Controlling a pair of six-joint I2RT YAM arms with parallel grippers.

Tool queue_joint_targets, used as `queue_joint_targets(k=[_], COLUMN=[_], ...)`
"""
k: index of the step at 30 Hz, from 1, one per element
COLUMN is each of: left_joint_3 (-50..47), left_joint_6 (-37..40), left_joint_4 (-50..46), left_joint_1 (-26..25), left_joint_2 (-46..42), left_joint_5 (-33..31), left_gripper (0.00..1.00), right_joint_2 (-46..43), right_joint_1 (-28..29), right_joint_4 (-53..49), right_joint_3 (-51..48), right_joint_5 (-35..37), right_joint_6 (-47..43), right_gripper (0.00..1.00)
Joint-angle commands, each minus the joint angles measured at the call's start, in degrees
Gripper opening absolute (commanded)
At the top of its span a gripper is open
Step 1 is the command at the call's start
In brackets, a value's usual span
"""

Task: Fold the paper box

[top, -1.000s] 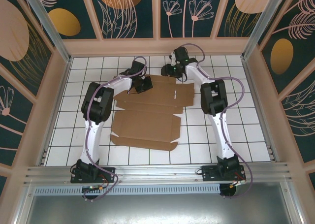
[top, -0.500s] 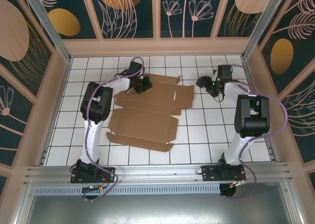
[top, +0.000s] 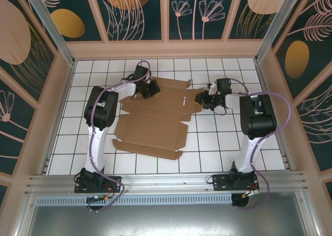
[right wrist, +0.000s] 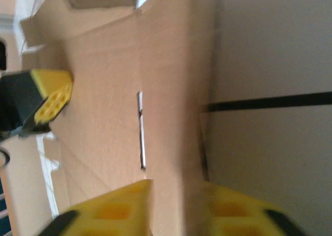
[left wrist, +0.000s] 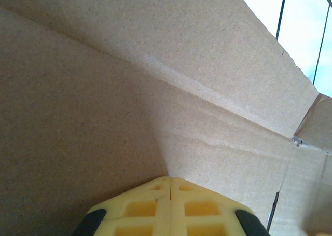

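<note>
The paper box (top: pixel 155 119) lies flat, an unfolded sheet, on the counter (top: pixel 218 142) between the arms. The left hand (top: pixel 150 89), closed and empty, sits on its far-left panel. The right hand (top: pixel 203 98) straddles the far-right edge, jaws slightly apart; whether it grips is unclear.

We find the paper box (top: pixel 155 116) lying opened out on the table (top: pixel 218 137), between the two arms and a little left of the middle. Its far panel reaches further right than its near one. The left gripper (top: pixel 150 91) sits on the sheet's far left part, tips down against the cardboard (left wrist: pixel 104 101). The right gripper (top: pixel 204 98) is at the far panel's right edge (in the right wrist view that edge runs between its fingers (right wrist: pixel 119 205), one over cardboard, one over table). Across the sheet from it sits the left gripper (right wrist: pixel 52 98).
</note>
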Motion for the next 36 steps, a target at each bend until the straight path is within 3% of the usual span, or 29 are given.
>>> queue_joint_targets(k=[1, 3, 10, 20, 28, 36], left_joint_3=[-3.3, -4.4, -5.8, -5.3, -5.0, -4.6], left_joint_6=[-1.5, -2.7, -6.1, -6.4, -6.6, -6.7], left_joint_4=[-3.6, -2.3, 1.7, 1.4, 1.2, 1.0], left_joint_1=[0.2, 0.1, -1.0, -2.1, -2.1, -2.0], left_joint_2=[1.6, 1.2, 0.8, 2.2, 2.5, 2.7], left_joint_5=[-1.1, 0.1, 4.6, 4.3, 4.2, 4.4], left_gripper=[0.00, 0.00, 0.00, 0.00, 0.00, 0.00], right_joint_2=[-0.3, -0.2, 4.0, 11.5, 13.2, 15.9], right_joint_1=[-0.1, 0.1, 3.2, 13.3, 17.3, 21.9], right_joint_4=[-10.6, -16.2, -30.5, -41.2, -43.2, -44.0], right_joint_3=[7.1, 11.2, 25.9, 40.8, 45.6, 47.8], right_joint_5=[10.6, 15.4, 24.0, 41.3, 43.9, 44.9], right_joint_6=[-4.4, -6.2, -11.7, -15.9, -15.7, -14.9], right_gripper=[0.12, 0.07, 0.08, 0.11, 0.12, 0.31])
